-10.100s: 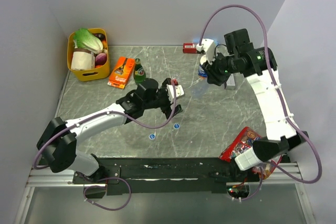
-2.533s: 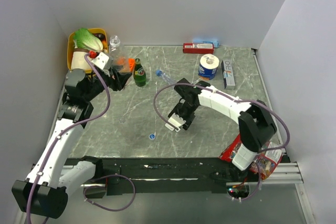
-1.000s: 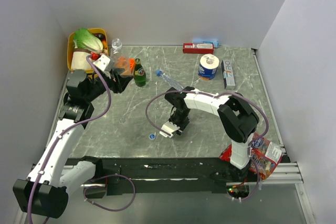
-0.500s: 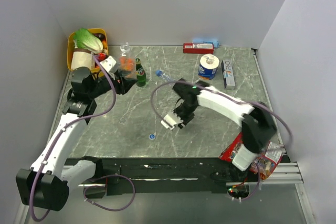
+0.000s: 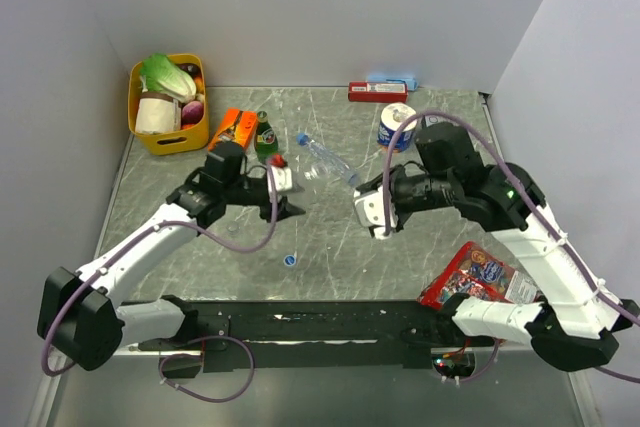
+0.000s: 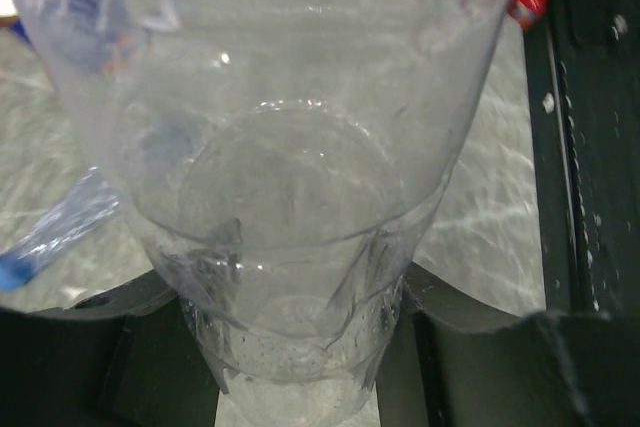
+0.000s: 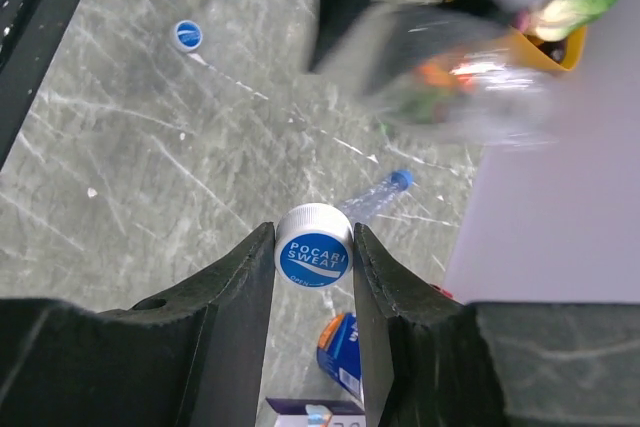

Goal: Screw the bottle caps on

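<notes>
Yellow basket [image 5: 150, 137] sits at the far left corner, packed with a cabbage [image 5: 165, 72], a paper roll [image 5: 155, 112] and something reddish-purple beside it. Over to the left gripper [image 6: 290, 357]: its jaws are clamped narrow on a clear bottle [image 6: 290, 147], which looks empty. It fills the wrist view, and which way its neck points I cannot tell. Right gripper [image 7: 313, 237] now: it pinches a blue cap [image 7: 313, 255] by the rim, held up above the table with its printed top facing the wrist camera. A second bottle [image 5: 328, 160] lies flat mid-table between the two arms. Its long axis runs diagonally, with the capped end towards the far left. One loose cap [image 5: 289, 259] rests on the table nearer the bases, well apart from both grippers.
</notes>
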Controlling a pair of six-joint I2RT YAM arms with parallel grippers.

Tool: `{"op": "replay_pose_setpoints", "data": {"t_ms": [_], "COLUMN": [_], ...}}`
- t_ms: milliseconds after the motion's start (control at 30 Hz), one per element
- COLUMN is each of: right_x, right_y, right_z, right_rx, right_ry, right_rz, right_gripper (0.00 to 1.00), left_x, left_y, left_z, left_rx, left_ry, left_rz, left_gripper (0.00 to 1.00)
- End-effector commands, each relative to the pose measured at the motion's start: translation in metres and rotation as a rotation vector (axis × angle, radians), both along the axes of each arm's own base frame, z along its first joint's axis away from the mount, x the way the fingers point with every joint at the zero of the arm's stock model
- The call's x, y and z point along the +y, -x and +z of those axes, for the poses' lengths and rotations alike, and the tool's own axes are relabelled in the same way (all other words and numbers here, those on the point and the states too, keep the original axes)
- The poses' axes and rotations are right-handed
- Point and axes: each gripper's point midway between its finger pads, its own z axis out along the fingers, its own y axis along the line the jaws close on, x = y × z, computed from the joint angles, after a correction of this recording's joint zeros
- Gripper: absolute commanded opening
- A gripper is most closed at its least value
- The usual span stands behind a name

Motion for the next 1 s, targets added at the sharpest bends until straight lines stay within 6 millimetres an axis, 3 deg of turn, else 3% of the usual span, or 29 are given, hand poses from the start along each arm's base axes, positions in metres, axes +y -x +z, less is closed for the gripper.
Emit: {"op": "replay_pose_setpoints", "data": {"t_ms": [0, 67, 300, 567, 967], "right_x": [0.005, 0.008, 0.014, 0.022, 0.035], "right_y": [0.002, 0.001, 0.005, 0.020, -0.001], "right_z": [0.017, 0.029, 0.025, 0.002, -0.020], "right_rx": [0.046, 0.041, 0.056, 0.087, 0.011], "right_ry": [-0.013, -0.030, 0.001, 0.074, 0.114], "right_rz": [-0.014, -0.011, 0.023, 0.096, 0.061], "right_gripper": [0.24, 0.25, 0.26, 0.27, 0.27], "left_x": [-0.010, -0.013, -0.019, -0.023, -0.026], "left_y": [0.011, 0.011, 0.006, 0.008, 0.008], "left_z": [-0.030, -0.041, -0.044, -0.038, -0.030], "left_rx": [-0.152, -0.176, -0.246, -0.283, -0.322], "left_ry": [-0.111, -0.146, -0.159, -0.152, -0.133], "left_rz": [-0.134, -0.145, -0.151, -0.161, -0.166], "left_gripper": [0.01, 0.01, 0.01, 0.01, 0.01]}}
